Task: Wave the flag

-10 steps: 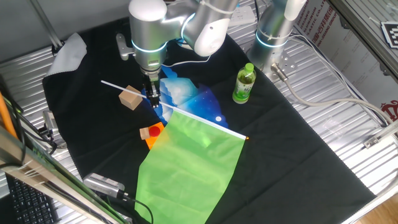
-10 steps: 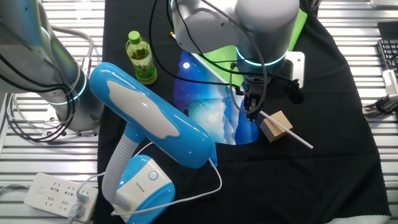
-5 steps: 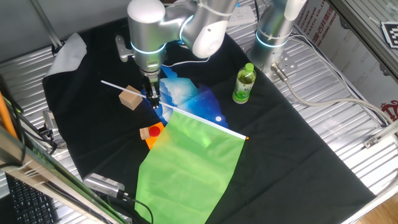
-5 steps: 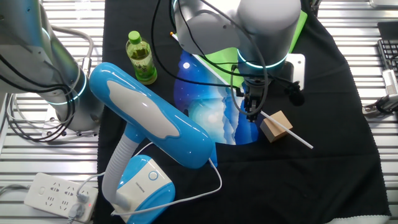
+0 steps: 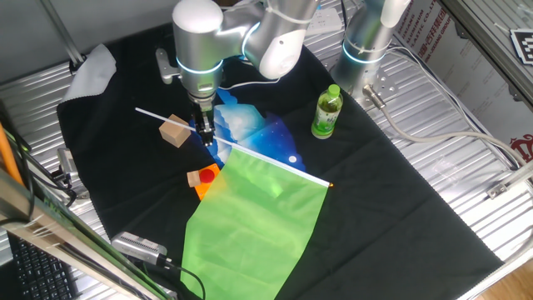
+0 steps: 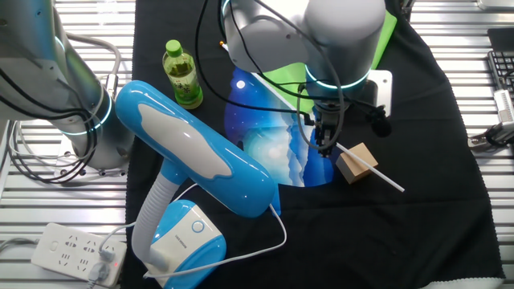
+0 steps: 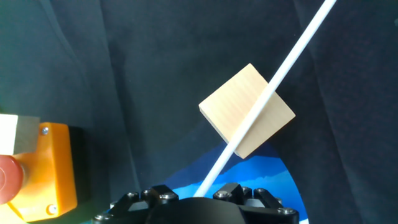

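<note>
The flag lies on the black cloth: its light-green sheet (image 5: 250, 225) is spread toward the front, and its thin white stick (image 5: 154, 115) runs across a wooden block (image 5: 175, 131). My gripper (image 5: 206, 136) points straight down onto the stick just right of the block, fingers apart around it. In the other fixed view my gripper (image 6: 324, 148) meets the stick (image 6: 377, 170) beside the block (image 6: 356, 163). In the hand view the stick (image 7: 273, 81) crosses the block (image 7: 245, 112) and ends between my gripper's (image 7: 196, 194) fingers.
A blue and white starry cloth (image 5: 258, 133) lies under the gripper. An orange box with a red button (image 5: 204, 177) sits by the flag's edge. A green bottle (image 5: 326, 112) stands to the right. A big blue-white device (image 6: 193, 160) stands close in the other fixed view.
</note>
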You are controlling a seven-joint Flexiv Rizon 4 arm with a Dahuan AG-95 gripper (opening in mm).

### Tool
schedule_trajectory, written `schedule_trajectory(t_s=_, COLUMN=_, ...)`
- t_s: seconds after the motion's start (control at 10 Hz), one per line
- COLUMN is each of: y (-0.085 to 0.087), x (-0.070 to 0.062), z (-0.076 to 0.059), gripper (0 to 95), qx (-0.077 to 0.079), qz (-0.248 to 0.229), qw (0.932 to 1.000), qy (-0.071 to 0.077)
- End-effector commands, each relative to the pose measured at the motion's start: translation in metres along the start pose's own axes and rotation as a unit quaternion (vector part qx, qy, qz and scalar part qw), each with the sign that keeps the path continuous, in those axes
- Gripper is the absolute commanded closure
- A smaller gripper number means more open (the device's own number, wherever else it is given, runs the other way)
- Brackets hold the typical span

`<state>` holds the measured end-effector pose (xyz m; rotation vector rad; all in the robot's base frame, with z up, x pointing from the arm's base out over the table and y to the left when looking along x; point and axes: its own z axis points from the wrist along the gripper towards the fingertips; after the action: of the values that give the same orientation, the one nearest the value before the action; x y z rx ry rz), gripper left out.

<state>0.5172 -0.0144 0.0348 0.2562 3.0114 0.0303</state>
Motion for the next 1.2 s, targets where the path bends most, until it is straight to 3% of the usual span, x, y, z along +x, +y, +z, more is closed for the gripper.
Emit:
schedule_trajectory(t_s=0.1, y=0.0001, x=0.0001, z=-0.0003, gripper=57.0, qx=0.0, qz=0.0, qw=1.0, qy=-0.001)
schedule_trajectory(t_s=0.2, y=0.0001, x=0.0002, z=-0.0003, gripper=57.0, qx=0.0, qz=0.001, qw=1.0, qy=-0.001)
schedule_trajectory(t_s=0.3, y=0.0001, x=0.0002, z=-0.0003, gripper=76.0, qx=0.0, qz=0.002, qw=1.0, qy=-0.001)
schedule_trajectory(t_s=0.7, y=0.0001, x=0.0002, z=-0.0002, gripper=76.0, qx=0.0, qz=0.005, qw=1.0, qy=-0.001)
schedule_trajectory(t_s=0.8, y=0.0001, x=0.0002, z=-0.0002, gripper=95.0, qx=-0.001, qz=0.009, qw=1.0, qy=-0.001)
schedule_trajectory(t_s=1.2, y=0.0001, x=0.0002, z=-0.0002, gripper=95.0, qx=-0.005, qz=0.013, qw=0.9999, qy=-0.003)
